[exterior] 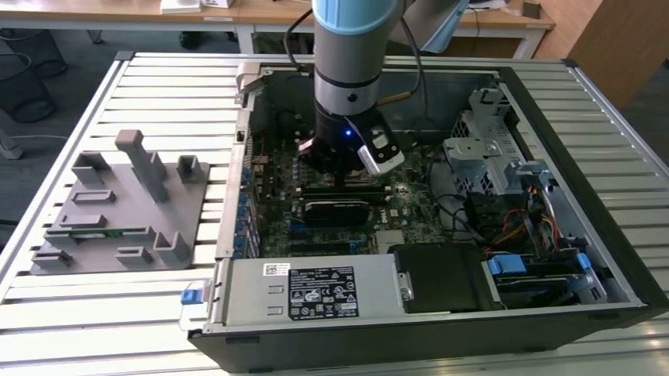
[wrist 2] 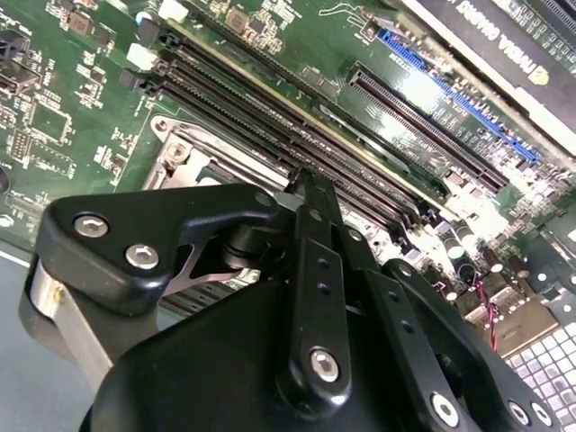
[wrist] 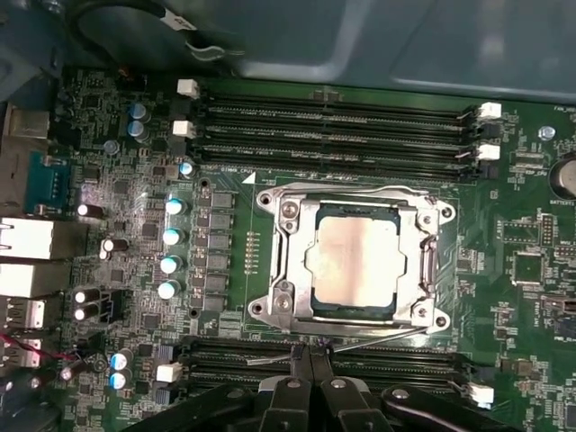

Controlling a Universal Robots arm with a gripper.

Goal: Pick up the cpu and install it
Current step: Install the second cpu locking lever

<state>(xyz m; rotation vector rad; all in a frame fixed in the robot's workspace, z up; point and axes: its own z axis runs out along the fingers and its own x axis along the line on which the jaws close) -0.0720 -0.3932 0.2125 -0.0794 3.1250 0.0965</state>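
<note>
Cpu [wrist: 355, 259] sits seated in the socket frame [wrist: 354, 262] on the motherboard [wrist: 225, 297], shiny top up. Gripper [wrist: 310, 360] hangs just beside the socket, at its 6 o'clock in the first wrist view, fingers pressed together, holding nothing. Arm [exterior: 353, 70] reaches down into the open computer case [exterior: 544, 227].

The arm [exterior: 353, 55] is a grey cylinder with a light blue band; a black cable runs beside it. The gripper [wrist 2: 306, 297] below is black, with silver screws in its links.
</note>
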